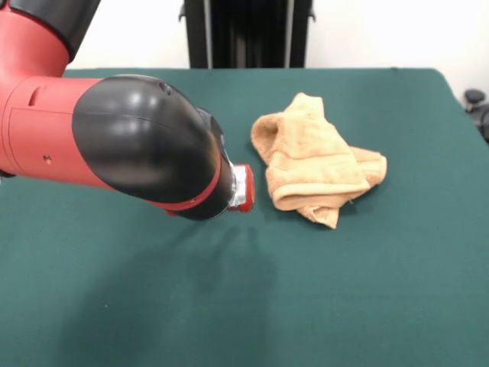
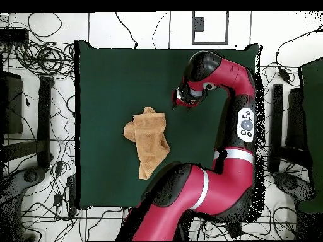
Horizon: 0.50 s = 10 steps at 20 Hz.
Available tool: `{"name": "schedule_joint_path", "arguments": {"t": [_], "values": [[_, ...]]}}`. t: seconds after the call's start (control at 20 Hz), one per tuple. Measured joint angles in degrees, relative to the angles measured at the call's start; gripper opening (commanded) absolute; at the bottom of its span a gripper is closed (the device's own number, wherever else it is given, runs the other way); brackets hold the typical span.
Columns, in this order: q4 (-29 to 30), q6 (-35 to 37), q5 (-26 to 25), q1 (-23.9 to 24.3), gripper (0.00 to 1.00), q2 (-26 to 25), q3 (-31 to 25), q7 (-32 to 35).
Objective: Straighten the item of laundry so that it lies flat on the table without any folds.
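The towel (image 1: 315, 162) lies crumpled on the table (image 1: 382, 290), folded over itself in thick layers, with one rounded lobe toward the far side and a narrow corner poking out toward the near edge. From overhead it reads as a bunched strip (image 2: 149, 140) on the green cloth, well inside the edges. The gripper (image 1: 243, 188) hangs just beside the towel, apart from it and not touching; only its red and silver end shows past the bulky black elbow of the arm (image 1: 145, 141). The fingers are set wide open, though the arm hides them in the front view.
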<state>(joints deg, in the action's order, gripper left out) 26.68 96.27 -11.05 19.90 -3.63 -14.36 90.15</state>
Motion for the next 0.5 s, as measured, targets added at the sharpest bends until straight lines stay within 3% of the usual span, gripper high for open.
{"name": "schedule_joint_path", "arguments": {"t": [0.5], "values": [[0.3, -0.4, 0.8, 0.0, 1.0, 0.2, 0.0, 0.0]]}}
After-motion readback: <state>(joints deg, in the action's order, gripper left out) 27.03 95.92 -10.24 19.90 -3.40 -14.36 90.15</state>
